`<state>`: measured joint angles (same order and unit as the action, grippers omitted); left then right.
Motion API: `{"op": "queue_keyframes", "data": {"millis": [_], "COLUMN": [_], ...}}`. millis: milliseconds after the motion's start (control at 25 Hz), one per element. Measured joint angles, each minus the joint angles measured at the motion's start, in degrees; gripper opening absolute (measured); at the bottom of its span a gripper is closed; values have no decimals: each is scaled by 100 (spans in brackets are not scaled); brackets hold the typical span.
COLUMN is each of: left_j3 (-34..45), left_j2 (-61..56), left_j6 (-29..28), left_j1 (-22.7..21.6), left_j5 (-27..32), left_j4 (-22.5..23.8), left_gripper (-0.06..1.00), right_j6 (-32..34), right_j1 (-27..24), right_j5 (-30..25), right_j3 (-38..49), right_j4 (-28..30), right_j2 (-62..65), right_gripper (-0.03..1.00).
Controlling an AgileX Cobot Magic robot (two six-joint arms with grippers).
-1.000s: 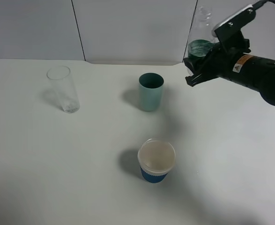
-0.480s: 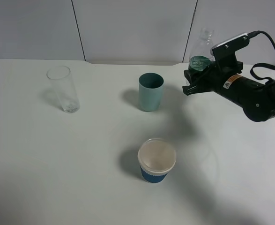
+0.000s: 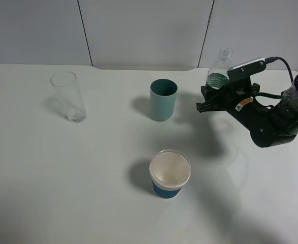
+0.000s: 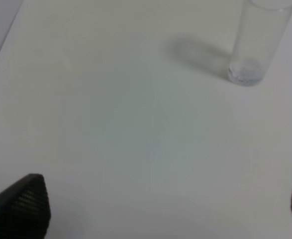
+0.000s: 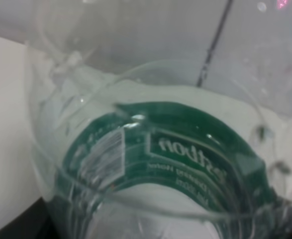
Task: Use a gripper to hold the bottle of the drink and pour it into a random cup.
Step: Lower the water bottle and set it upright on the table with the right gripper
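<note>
Because pouring needs a firm hold, the right gripper [image 3: 212,100] pinches the bottle [image 3: 220,71] upright by its body, at three o'clock from the teal cup [image 3: 163,100], near it; the left gripper [image 4: 160,204] hangs spread.

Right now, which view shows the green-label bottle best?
Exterior high: the bottle stands roughly upright in the right gripper's fingers, neck and label visible. Right wrist shows only its label and clear wall close up. Left wrist misses it.
</note>
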<state>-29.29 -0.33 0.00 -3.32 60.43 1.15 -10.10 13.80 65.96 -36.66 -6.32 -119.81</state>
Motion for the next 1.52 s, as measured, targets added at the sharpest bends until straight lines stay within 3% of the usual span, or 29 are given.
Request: {"op": "queue_keyframes", "data": {"millis": [400, 1400, 1520], "left_j3": [0, 0, 0], "left_j2": [0, 0, 0], "left_j6": [0, 0, 0], "left_j1": [0, 0, 0], "left_j5": [0, 0, 0], "left_j4": [0, 0, 0], "left_gripper": [98, 98, 98], "right_j6": [-243, 466, 612], "right_j1": [0, 0, 0], "right_j5": [148, 232, 261], "right_j3": [3, 3, 3], "right_j4": [-81, -81, -85], "right_j2": [-315, -365, -365], "right_gripper": [57, 57, 67]}}
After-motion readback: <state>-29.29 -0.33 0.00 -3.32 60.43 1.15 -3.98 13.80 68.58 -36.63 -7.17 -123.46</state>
